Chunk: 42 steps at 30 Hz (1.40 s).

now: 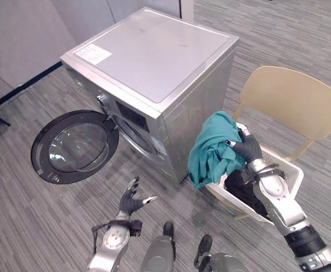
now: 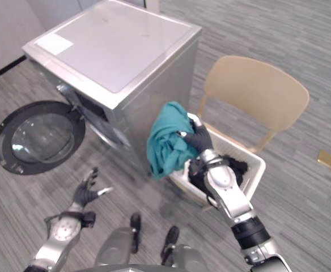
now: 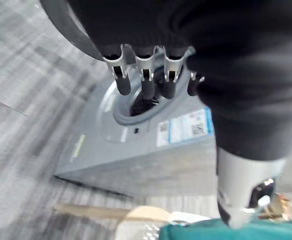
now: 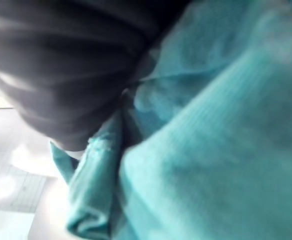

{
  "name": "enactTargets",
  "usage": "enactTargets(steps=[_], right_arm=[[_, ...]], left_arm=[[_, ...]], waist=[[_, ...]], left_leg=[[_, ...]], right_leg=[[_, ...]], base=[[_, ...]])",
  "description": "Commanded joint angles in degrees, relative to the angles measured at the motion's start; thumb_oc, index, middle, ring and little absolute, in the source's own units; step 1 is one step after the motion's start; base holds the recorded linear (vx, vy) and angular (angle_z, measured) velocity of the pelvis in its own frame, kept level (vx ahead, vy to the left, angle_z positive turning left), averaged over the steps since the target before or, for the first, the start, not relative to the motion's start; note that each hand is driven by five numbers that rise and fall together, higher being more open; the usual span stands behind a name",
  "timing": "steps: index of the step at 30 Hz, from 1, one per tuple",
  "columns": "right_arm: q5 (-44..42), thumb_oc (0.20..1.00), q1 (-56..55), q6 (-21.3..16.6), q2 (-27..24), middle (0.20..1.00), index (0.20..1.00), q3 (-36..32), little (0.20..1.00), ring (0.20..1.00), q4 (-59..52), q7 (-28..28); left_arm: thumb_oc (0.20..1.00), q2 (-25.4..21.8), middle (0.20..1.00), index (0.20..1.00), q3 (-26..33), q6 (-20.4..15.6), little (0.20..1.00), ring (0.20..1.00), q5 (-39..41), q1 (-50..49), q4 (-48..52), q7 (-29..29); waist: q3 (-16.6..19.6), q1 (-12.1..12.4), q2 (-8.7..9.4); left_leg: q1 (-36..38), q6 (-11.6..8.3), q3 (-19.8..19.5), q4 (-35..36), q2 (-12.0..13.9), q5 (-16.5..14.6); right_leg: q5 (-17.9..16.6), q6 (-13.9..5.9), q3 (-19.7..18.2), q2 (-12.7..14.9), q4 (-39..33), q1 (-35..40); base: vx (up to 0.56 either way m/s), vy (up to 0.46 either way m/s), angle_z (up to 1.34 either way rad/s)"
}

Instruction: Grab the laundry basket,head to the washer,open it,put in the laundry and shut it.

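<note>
Well above the floor, the left hand [image 1: 130,199] just hangs with fingers loose, nothing in it. A bit further out, the right hand [image 1: 246,146] is clenched on a teal garment [image 1: 211,150] lifted over the white laundry basket [image 1: 287,170], which sits on a tan chair [image 1: 290,99]. Beyond, the washer [image 1: 154,73] has its round door [image 1: 72,146] swung wide open.

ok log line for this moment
right hand: shut on teal cloth garment, lifted over white plastic laundry basket | left hand: open, idle | silver front-load washer: round door open
</note>
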State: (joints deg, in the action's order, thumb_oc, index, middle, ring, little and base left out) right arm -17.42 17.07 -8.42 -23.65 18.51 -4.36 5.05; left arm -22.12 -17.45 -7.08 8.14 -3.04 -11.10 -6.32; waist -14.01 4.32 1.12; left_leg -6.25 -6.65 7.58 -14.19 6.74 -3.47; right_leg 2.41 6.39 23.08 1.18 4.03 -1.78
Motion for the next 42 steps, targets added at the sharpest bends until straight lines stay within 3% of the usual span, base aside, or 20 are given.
enactTargets(steps=[1,5,15,16,18,19,20,21,22,25,33,38,42], right_arm=[[1.2,0.2,3.5,-4.4,3.4,0.2,0.2,0.1,0.2,0.2,-4.9,0.0],[0.8,0.2,8.0,-4.3,5.7,0.2,0.2,4.5,0.2,0.2,-3.9,0.6],[-5.9,0.2,5.3,-2.5,12.5,0.2,0.2,12.4,0.2,0.2,0.5,-1.8],[-6.7,0.2,4.1,-2.0,12.7,0.2,0.2,13.0,0.2,0.2,1.2,-2.3],[-8.4,0.203,1.9,-1.5,13.0,0.203,0.203,14.1,0.203,0.203,2.8,-3.4],[-9.6,0.498,-0.1,-0.8,13.1,0.498,0.498,14.9,0.498,0.498,3.7,-4.4],[-9.8,0.567,-0.8,-0.6,12.9,0.567,0.567,15.1,0.567,0.567,4.2,-4.8],[-9.8,0.931,-0.8,-0.6,12.9,0.931,0.931,15.2,0.931,0.931,4.2,-4.8],[-9.4,1.0,-1.7,-0.1,12.3,1.0,1.0,15.1,1.0,1.0,4.8,-5.2],[-8.4,1.0,-2.5,0.2,11.2,1.0,1.0,14.7,1.0,1.0,5.2,-5.3],[9.1,1.0,-8.1,0.6,2.1,1.0,1.0,5.2,1.0,1.0,2.5,-3.0],[13.1,1.0,-14.6,1.3,-1.3,1.0,1.0,0.4,1.0,1.0,3.3,-3.8],[20.4,1.0,-23.0,2.3,-3.8,1.0,1.0,-4.6,1.0,1.0,13.4,-4.2]], left_arm=[[1.0,-2.2,1.0,1.0,-3.2,-3.8,1.0,1.0,-6.1,2.5,3.9,-1.3],[1.0,-2.3,1.0,1.0,-7.6,-4.2,1.0,1.0,-9.7,8.6,6.2,-2.9],[1.0,0.8,1.0,1.0,-13.4,-3.2,1.0,1.0,-15.6,21.7,4.1,-9.7],[0.2,0.8,0.2,0.2,-13.3,-3.2,0.2,0.2,-15.8,21.6,4.1,-10.0],[0.2,0.6,0.2,0.2,-12.7,-3.4,0.2,0.2,-15.7,20.5,4.1,-10.2],[0.2,0.4,0.2,0.2,-11.7,-3.3,0.2,0.2,-15.1,18.8,4.4,-10.1],[0.2,0.3,0.2,0.2,-11.1,-3.4,0.2,0.2,-14.6,17.9,4.5,-10.0],[0.2,0.3,0.2,0.2,-11.1,-3.3,0.2,0.2,-14.6,17.8,4.6,-10.0],[0.2,0.1,0.2,0.2,-9.9,-3.3,0.2,0.2,-13.6,15.9,4.7,-9.6],[0.2,-0.2,0.2,0.2,-8.5,-3.1,0.2,0.2,-12.4,14.2,4.8,-9.2],[0.2,-0.5,0.2,0.2,-1.4,-2.6,0.2,0.2,-7.2,5.5,2.0,-6.4],[0.2,-0.3,0.2,0.2,2.5,-2.3,0.2,0.2,-3.8,0.3,-0.1,-3.7],[0.2,-0.3,0.2,0.2,8.9,-1.7,0.2,0.2,-0.6,-5.4,-6.8,-1.0]], waist=[[5.5,-1.5,1.13],[7.7,-1.8,2.32],[9.0,-2.6,3.63],[9.1,-2.9,3.57],[9.2,-3.1,3.42],[9.4,-3.1,3.25],[9.4,-3.1,3.19],[9.5,-3.1,3.18],[9.6,-3.0,3.07],[9.7,-3.0,3.01],[10.0,-3.3,2.54],[9.8,-3.3,2.29],[9.1,-3.7,1.99]], left_leg=[[3.5,2.37,1.3,13.9,-1.6,2.6],[6.5,3.0,1.0,18.9,-2.9,3.3],[8.1,4.05,2.0,19.2,-3.9,2.6],[8.3,4.08,2.2,19.2,-3.9,2.5],[8.6,4.13,2.5,19.2,-3.9,2.5],[9.0,4.15,2.8,19.2,-3.9,2.4],[9.1,4.13,2.8,19.2,-3.9,2.4],[9.1,4.13,2.9,19.2,-3.9,2.4],[9.2,4.1,2.9,19.2,-3.8,2.4],[9.3,4.05,2.9,19.2,-3.8,2.5],[9.5,3.9,2.6,19.2,-3.7,2.9],[9.5,3.87,2.2,19.2,-3.6,3.2],[9.3,3.77,2.0,19.2,-3.6,3.6]], right_leg=[[4.8,-10.46,-6.0,2.8,-1.7,2.5],[3.9,-11.51,-5.4,3.6,-2.2,3.5],[3.7,-12.75,-6.9,4.7,-0.3,4.0],[3.7,-12.78,-7.1,4.8,-0.3,4.0],[3.5,-12.83,-7.4,4.8,-0.4,4.1],[3.3,-12.88,-7.6,4.9,-0.7,4.4],[3.3,-12.88,-7.8,4.8,-0.7,4.5],[3.3,-12.87,-7.8,4.8,-0.8,4.6],[3.2,-12.88,-8.0,4.8,-1.0,4.8],[3.2,-12.89,-8.1,4.8,-1.3,5.1],[3.1,-12.78,-8.1,4.5,-2.3,5.9],[3.0,-12.74,-7.8,4.3,-2.6,6.0],[3.2,-12.66,-7.8,4.0,-2.7,6.0]], base=[[0.06,0.187,0.55],[0.03,0.148,0.12],[0.0,0.054,-0.02],[0.0,0.0,0.0],[0.01,0.014,-0.02],[0.03,0.021,-0.06],[0.02,0.014,-0.06],[0.02,0.005,-0.06],[0.01,0.001,-0.04],[0.01,-0.012,-0.05],[0.0,0.0,0.0],[0.0,-0.007,0.0],[-0.01,-0.016,0.01]])
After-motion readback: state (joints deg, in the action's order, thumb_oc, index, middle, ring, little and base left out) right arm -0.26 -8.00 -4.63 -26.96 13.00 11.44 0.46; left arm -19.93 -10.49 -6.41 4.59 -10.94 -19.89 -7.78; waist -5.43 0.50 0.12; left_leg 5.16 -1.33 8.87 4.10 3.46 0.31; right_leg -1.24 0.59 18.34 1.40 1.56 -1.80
